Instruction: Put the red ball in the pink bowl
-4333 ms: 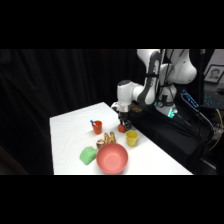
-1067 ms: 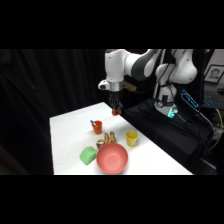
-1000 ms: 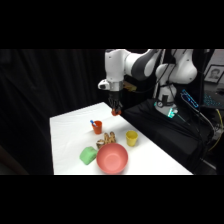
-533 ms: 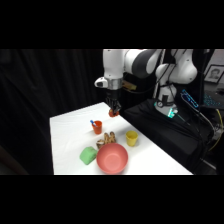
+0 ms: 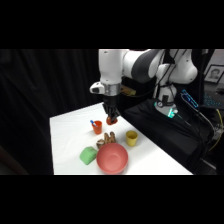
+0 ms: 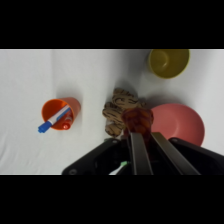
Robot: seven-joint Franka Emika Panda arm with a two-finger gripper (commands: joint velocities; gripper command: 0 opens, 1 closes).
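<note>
- Nearest the camera in the side view sits the pink bowl (image 5: 112,158), round and open, at the near edge of the white table (image 5: 67,135).
- Just to its left, the green block (image 5: 88,155) lies close beside the bowl's rim.
- Right behind the bowl there's a small brown striped thing (image 5: 107,139); what it is I can't make out.
- To the right and a touch farther back stands the yellow cup (image 5: 131,138), well clear of the bowl.
- Farther left, the orange cup (image 5: 97,127) stands upright with a blue item poking out of it.
- Up in the air above the middle of the group hangs the gripper (image 5: 111,119), coming straight down from the white arm (image 5: 131,67).
- Its fingers are pinched narrow on the red ball (image 5: 111,120), which is off the table.
- From the wrist view, the red ball (image 6: 138,120) sits clamped between the two fingers (image 6: 139,152), over the striped thing (image 6: 120,114).
- There the pink bowl (image 6: 181,125) lies just to the ball's right, the yellow cup (image 6: 169,62) beyond it, the orange cup (image 6: 60,113) off to the left.
</note>
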